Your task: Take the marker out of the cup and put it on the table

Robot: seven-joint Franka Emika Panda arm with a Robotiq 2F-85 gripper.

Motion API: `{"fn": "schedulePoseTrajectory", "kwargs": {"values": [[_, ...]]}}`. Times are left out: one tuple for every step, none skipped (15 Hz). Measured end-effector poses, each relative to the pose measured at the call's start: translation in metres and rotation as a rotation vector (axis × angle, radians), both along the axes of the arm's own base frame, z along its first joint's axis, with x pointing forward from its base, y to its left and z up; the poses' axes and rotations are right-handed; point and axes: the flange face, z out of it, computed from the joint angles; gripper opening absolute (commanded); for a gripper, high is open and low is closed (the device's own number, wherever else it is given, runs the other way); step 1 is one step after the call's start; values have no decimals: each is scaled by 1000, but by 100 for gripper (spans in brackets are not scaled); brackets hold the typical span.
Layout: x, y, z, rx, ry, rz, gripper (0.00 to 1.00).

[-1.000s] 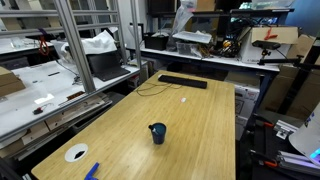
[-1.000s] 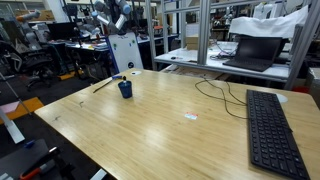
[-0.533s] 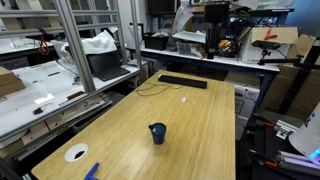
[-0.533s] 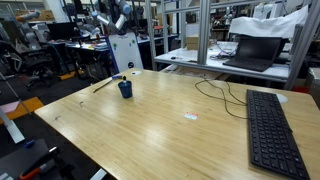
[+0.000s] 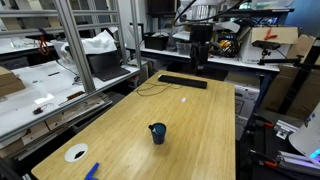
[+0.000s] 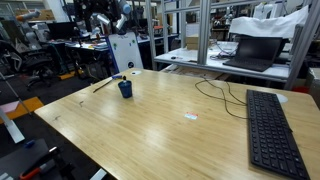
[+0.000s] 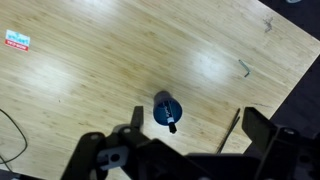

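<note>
- Straight below the hand [image 7: 193, 118], whose fingers stand wide apart, the air is open all the way down to the worktop [image 7: 90, 70].
- The cup [image 7: 165, 108] is the only upright thing beneath it, with the marker [image 7: 171, 124] poking out past its rim.
- Bare wood rings the cup on every side.
- Under the finger at the wrist view's right edge, a thin stick [image 7: 236, 130] lies flat, apart from the cup.
- Beyond the cup, a small bent piece [image 7: 245, 68] and a label [image 7: 17, 40] lie flat.
- A keyboard [image 6: 272, 130] takes up the worktop's end farthest from the hand.
</note>
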Motion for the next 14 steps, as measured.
{"fn": "schedulePoseTrajectory", "kwargs": {"values": [[2, 8, -6, 7, -2, 33, 100], [4, 15, -11, 14, -6, 63, 100], [4, 21, -17, 19, -3, 94, 100], [6, 26, -21, 28, 3, 123, 100], [6, 28, -24, 28, 10, 128, 100], [6, 28, -25, 27, 12, 127, 100], [6, 27, -24, 27, 11, 126, 100], [6, 27, -24, 27, 11, 125, 100], [6, 27, -24, 27, 11, 126, 100], [6, 27, -24, 27, 11, 126, 100], [6, 27, -24, 27, 11, 125, 100], [6, 27, -24, 27, 11, 126, 100], [6, 27, -24, 27, 11, 126, 100], [6, 27, -25, 27, 12, 126, 100]]}}
